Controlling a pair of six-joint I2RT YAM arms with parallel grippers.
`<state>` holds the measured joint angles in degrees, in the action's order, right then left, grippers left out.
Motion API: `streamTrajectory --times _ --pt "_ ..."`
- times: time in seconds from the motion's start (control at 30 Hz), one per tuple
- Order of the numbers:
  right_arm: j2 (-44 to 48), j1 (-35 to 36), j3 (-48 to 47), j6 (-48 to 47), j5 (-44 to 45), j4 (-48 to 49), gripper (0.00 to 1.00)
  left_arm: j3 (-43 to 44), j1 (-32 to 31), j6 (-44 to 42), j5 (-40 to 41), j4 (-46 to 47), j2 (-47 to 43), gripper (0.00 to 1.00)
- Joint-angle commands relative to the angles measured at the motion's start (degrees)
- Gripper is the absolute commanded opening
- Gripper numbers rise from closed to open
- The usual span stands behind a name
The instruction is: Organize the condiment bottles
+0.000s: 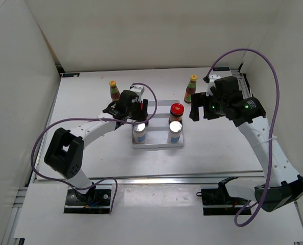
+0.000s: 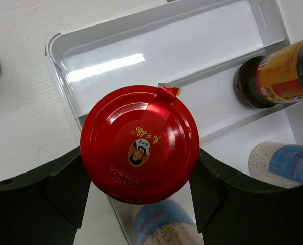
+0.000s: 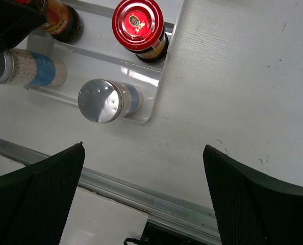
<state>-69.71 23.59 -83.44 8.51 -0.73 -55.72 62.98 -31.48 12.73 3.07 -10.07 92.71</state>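
Observation:
My left gripper (image 1: 142, 113) is shut on a dark red-lidded jar (image 2: 140, 144) and holds it upright over the left middle slot of the white tray (image 1: 159, 108). A second red-lidded jar (image 1: 176, 110) stands in the tray's right side. Two white silver-topped shakers (image 1: 139, 130) (image 1: 175, 129) stand in the tray's near slots. Two slim yellow-capped red-sauce bottles stand on the table, one (image 1: 114, 90) at the far left of the tray and one (image 1: 191, 88) at its far right. My right gripper (image 1: 195, 111) is open and empty, just right of the tray.
In the right wrist view the tray's near right corner (image 3: 156, 97) lies left of bare table, with a metal rail (image 3: 156, 201) along the table's near edge. White walls enclose the table on three sides.

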Motion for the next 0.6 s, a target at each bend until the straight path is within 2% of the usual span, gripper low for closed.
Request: streamTrajectory --times 0.0,0.1,0.23,0.3,0.4,0.43,0.57 --pt "1.51 -0.22 0.29 -0.78 0.56 -0.35 1.0 2.23 -0.24 -0.86 1.84 2.07 -0.95 0.11" --pt "1.51 -0.22 0.82 -0.78 1.08 -0.35 1.0 2.76 -0.24 -0.87 2.38 1.36 -0.95 0.12" --pt "1.51 -0.22 0.82 -0.78 1.08 -0.35 1.0 3.28 -0.24 -0.87 2.91 0.84 -0.95 0.23" --pt "1.51 -0.22 0.82 -0.78 1.08 -0.35 1.0 3.82 -0.24 -0.87 3.52 -0.39 -0.95 0.44" --pt "1.51 -0.22 0.82 -0.78 1.08 -0.35 1.0 5.4 -0.24 -0.87 4.14 -0.92 -1.48 0.93" --pt "1.51 -0.22 0.82 -0.78 1.08 -0.35 1.0 6.7 -0.24 -0.87 4.75 -0.92 -2.17 1.0" --pt "1.51 -0.22 0.82 -0.78 1.08 -0.35 1.0 9.78 -0.24 -0.87 4.75 -2.93 -3.84 1.0"
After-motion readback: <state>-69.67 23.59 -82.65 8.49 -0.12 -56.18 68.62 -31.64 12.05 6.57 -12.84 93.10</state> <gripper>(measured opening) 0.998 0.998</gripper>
